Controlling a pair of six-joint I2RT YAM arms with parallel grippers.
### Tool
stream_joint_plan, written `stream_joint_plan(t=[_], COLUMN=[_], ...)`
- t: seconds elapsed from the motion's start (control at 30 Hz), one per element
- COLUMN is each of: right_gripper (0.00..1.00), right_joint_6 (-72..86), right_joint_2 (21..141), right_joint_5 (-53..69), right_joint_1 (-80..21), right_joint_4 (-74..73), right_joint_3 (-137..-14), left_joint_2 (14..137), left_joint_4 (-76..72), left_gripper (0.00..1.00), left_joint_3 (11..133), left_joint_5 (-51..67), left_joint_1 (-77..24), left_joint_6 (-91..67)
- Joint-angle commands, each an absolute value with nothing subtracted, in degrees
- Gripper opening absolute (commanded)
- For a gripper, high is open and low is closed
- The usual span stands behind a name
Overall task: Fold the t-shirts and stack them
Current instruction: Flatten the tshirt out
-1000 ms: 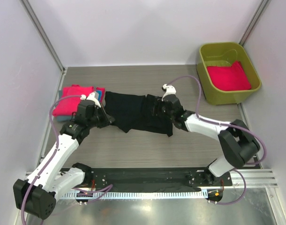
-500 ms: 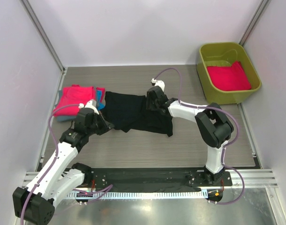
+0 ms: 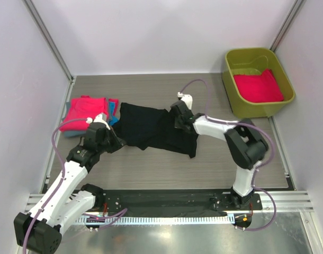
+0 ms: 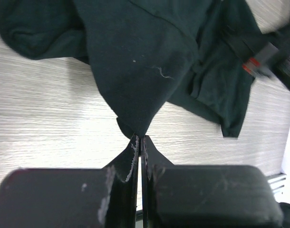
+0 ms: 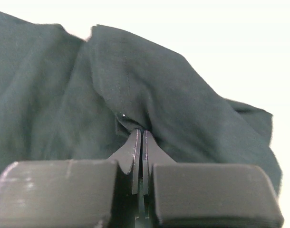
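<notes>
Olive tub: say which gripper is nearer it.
Right. The right gripper pinches the black t-shirt mid-table, left of the tub; the left gripper holds the shirt's opposite end, farther left.

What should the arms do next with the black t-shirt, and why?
Probably lift both pinches slightly and draw them apart to spread the cloth. The left gripper is shut on an edge of the black t-shirt, the right gripper on a raised fold, and the shirt lies bunched on the table, too rumpled to fold.
</notes>
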State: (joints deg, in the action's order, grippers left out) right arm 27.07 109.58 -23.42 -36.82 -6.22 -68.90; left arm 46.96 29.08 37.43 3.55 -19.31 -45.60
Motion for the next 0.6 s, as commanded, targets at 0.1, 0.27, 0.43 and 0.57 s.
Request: stream_joint_plan(t=[0.1, 0.27, 0.43, 0.57], right_gripper=[0.01, 0.01, 0.01, 0.35], right_joint_6=[33.39, 37.0, 44.8, 43.61], right_joint_2=[84.14, 64.92, 48.37, 36.23], right_joint_5=[-20.14, -16.35, -23.61, -25.49], right_joint_1=[-28.75, -20.84, -16.7, -16.7], right_joint_4=[-5.63, -5.97, -15.28, -16.87], right_joint_3=[-52.5, -34.48, -24.53, -21.88], left_joint_2=[45.18, 44.56, 43.07, 42.19], left_joint_4=[30.67, 32.08, 34.63, 35.24], left_gripper=[0.0, 0.0, 0.0, 0.0], left_joint_3=[39.81, 40.69, 42.71, 44.03], left_joint_5=[0.44, -2.98, -6.24, -6.15], left_joint_1=[-18.81, -18.63, -18.1, -17.93], left_joint_6=[-44.91, -45.09, -44.74, -43.95])
